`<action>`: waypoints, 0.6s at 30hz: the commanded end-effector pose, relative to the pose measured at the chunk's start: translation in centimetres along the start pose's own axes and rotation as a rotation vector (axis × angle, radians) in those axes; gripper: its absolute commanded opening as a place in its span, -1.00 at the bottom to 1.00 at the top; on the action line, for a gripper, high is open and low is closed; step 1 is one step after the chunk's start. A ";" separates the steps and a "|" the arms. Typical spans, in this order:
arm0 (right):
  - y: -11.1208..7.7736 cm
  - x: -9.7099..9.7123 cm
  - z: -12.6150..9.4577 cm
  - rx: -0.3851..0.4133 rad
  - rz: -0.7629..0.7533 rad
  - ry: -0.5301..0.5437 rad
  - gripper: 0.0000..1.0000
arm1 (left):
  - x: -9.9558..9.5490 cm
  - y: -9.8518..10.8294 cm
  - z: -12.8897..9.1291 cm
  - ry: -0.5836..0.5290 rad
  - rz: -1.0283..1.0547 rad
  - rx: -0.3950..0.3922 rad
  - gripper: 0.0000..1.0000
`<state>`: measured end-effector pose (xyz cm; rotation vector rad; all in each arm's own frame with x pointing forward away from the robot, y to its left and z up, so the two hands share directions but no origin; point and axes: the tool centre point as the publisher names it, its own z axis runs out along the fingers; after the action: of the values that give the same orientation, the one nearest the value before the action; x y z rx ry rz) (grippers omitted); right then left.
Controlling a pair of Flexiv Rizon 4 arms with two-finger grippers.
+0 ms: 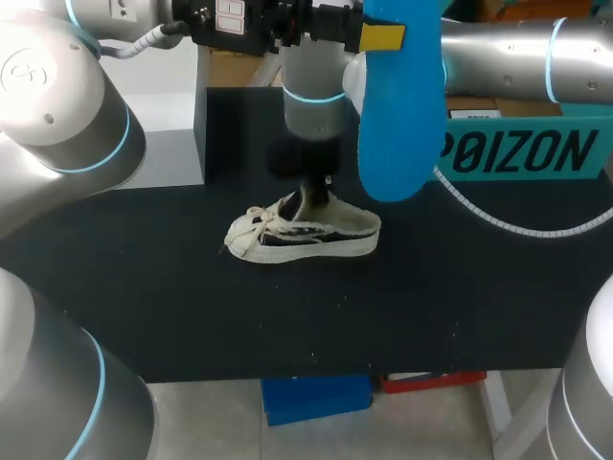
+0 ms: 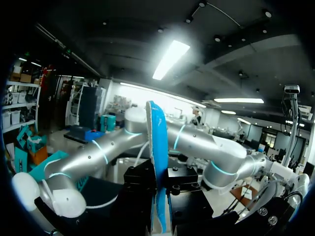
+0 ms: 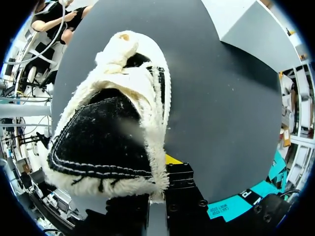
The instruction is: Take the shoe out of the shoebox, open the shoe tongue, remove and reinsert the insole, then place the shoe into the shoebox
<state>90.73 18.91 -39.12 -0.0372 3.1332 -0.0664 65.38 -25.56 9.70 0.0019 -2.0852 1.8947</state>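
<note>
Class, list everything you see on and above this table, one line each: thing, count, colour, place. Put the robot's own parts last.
shoe: one, cream with black side panels, standing on the table's middle, toe toward the left arm's side.
insole: one, blue, held up in the air above the shoe.
shoebox: one, teal, at the table's far right.
grey box: one, grey, at the table's far left.
table: one, black.
left gripper: one, black with yellow tips, shut on the insole.
right gripper: one, black, down at the shoe's opening.
</note>
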 end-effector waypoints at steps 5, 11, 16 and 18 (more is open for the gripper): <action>-5.1 -0.2 -7.6 0.193 0.871 -0.100 -1.00 | -0.1 0.1 0.2 -0.001 0.001 0.002 -1.00; -7.9 0.7 -8.4 0.223 1.392 -0.088 -1.00 | -0.1 0.1 0.2 -0.001 0.001 0.002 -1.00; -8.2 1.9 -7.6 0.255 1.549 -0.123 -1.00 | -0.1 0.1 0.2 -0.001 0.001 0.002 -1.00; -7.9 2.3 -7.5 0.276 1.607 -0.152 -1.00 | -0.1 0.1 0.2 -0.001 0.001 0.002 -1.00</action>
<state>89.37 11.04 -31.28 0.8822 2.9344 -0.2551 65.38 -25.55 9.70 0.0020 -2.0852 1.8947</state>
